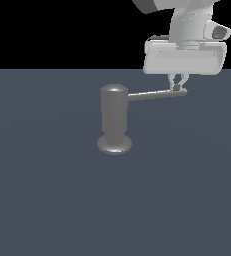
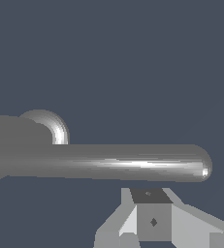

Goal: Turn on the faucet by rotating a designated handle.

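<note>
Fingertips of the gripper (image 2: pixel 152 220) sit together, gripping nothing, just beside the handle (image 2: pixel 133 162) near its rounded tip. Faucet (image 1: pixel 114 117) stands mid-frame in the exterior view. Rod looks rigid, smooth, likely slippery; pushing near the tip gives best leverage.

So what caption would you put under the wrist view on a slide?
Wrist close-up: the pincer sits beside the faucet's handle near its rounded tip, with the faucet behind.

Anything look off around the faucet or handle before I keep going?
Nothing stands out. The faucet stands upright on its disc base, the handle juts out sideways, straight and intact, and the gripper sits at the rod's tip end. No damage visible.
</note>
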{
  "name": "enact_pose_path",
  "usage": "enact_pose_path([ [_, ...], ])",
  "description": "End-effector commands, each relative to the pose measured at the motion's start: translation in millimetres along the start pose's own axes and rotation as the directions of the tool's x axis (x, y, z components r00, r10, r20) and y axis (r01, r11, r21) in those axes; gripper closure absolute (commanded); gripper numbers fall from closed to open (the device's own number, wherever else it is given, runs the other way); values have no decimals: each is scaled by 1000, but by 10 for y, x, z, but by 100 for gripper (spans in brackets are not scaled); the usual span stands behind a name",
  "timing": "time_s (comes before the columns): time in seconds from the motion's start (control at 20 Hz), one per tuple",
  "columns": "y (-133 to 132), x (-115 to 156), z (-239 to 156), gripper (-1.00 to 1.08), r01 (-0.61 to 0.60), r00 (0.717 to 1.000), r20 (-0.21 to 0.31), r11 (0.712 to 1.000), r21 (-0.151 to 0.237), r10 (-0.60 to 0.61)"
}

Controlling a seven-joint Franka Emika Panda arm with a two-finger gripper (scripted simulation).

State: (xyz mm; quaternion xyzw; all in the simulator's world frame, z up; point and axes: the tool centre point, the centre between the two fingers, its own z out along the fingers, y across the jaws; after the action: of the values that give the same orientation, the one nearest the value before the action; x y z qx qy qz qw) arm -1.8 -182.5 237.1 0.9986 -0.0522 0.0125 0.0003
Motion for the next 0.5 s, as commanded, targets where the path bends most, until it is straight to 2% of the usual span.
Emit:
enact_pose_path([
  [0.0, -46, 101, 36, 108, 6, 1000, 1, 1000, 1, -6],
  [0.45, -49, 360, 68, 108, -1, 1000, 6, 1000, 0, 1],
])
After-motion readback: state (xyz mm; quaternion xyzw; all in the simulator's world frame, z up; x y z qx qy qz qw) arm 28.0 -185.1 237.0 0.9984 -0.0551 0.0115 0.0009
